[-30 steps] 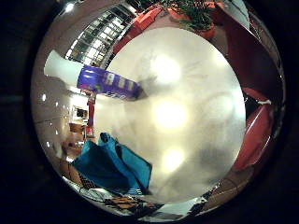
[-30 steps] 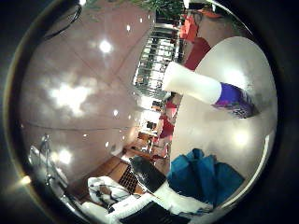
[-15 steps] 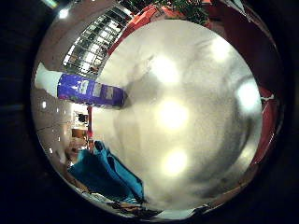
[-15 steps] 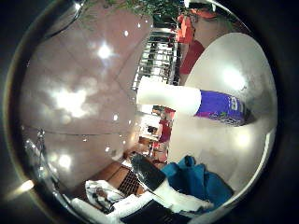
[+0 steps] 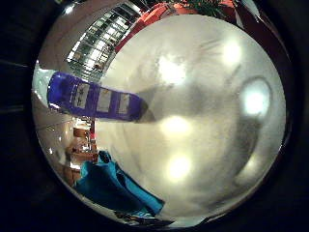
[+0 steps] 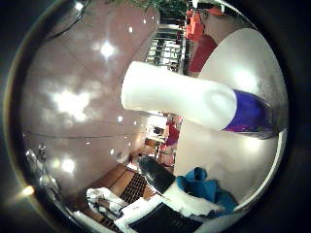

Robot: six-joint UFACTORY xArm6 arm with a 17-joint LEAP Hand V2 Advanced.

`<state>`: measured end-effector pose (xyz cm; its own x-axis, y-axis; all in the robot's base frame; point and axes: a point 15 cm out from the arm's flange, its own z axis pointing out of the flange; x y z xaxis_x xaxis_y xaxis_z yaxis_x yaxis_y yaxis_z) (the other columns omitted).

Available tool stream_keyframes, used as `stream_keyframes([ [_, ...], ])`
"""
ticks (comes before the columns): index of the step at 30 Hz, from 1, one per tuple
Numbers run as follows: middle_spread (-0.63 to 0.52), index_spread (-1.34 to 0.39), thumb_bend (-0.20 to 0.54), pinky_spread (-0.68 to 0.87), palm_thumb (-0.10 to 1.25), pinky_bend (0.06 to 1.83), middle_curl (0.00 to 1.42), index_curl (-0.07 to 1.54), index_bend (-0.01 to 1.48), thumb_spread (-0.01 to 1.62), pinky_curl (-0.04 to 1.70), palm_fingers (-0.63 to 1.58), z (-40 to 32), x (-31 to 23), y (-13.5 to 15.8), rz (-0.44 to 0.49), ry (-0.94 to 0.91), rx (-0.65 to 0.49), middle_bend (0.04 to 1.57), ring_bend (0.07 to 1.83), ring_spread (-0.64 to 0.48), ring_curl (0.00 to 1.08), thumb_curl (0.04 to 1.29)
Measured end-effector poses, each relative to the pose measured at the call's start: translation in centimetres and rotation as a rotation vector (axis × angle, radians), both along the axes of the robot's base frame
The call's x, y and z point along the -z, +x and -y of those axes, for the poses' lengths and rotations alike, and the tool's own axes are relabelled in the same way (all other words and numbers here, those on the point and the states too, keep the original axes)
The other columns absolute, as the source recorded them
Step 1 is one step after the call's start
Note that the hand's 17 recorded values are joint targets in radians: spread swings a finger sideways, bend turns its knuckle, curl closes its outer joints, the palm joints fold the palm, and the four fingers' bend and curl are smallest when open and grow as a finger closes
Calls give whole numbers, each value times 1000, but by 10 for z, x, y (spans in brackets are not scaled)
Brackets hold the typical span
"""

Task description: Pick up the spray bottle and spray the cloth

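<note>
step: reach for grasp | spray bottle point(image 6: 194, 104) upright on round table point(image 5: 217, 145), near palm (white cap fills thumb-side view) | cloth point(image 5: 113, 186) beside bottle, apart | hand point(image 6: 160, 199): finger state unclear | advice: wrap the blue body below the cap

Hand point(image 6: 165, 204) — white and black parts at view edge.
</note>
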<state>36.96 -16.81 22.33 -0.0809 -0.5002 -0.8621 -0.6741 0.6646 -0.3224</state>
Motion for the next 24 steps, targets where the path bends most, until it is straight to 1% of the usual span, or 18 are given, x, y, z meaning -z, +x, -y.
stream_keyframes([
  [4,216,-59,-24,362,416,349,349,275,161,1034,299,156,-9,-2,11,2,-1,-9,264,425,222,251,283],
  [7,202,-59,-23,361,427,326,356,282,159,1030,293,215,-16,-5,21,6,-2,-13,279,462,213,260,286],
  [9,151,-75,-19,353,446,302,374,282,157,1028,283,308,-21,-8,29,8,-8,-17,330,523,192,273,289],
  [12,46,-115,-11,319,518,291,414,284,163,1039,268,486,-30,-8,36,-4,-12,-30,438,638,70,299,305],
  [13,-16,-151,-13,263,548,294,457,294,179,1042,265,623,-32,-8,38,-9,-14,-32,533,728,-18,332,313],
  [14,-61,-185,-9,200,580,315,483,299,181,1045,261,710,-35,-8,39,-10,-13,-39,586,789,-79,351,323],
  [16,-137,-254,-11,28,632,475,541,327,201,1042,300,1008,-43,-8,42,-14,-9,-57,683,907,-167,403,345],
  [17,-158,-279,-9,-48,658,535,552,338,210,1040,313,1063,-48,-8,44,-16,-7,-68,690,917,-193,409,356],
  [19,-183,-333,-11,-224,715,741,616,433,349,1017,409,1268,-58,-8,46,-23,1,-89,794,977,-222,464,383],
  [20,-186,-344,-13,-282,739,821,636,471,406,1004,445,1242,-62,-8,47,-26,5,-95,834,1006,-229,482,398],
  [21,-183,-345,-7,-301,779,883,653,512,489,984,474,1310,-66,-8,48,-30,11,-103,877,1039,-225,496,418],
  [22,-176,-344,-8,-314,815,941,674,561,573,956,506,1333,-71,-7,49,-35,19,-113,941,1088,-222,516,440],
  [24,-155,-328,-10,-311,887,1063,707,651,715,898,573,1300,-80,-6,52,-49,37,-130,1065,1173,-210,551,492],
])
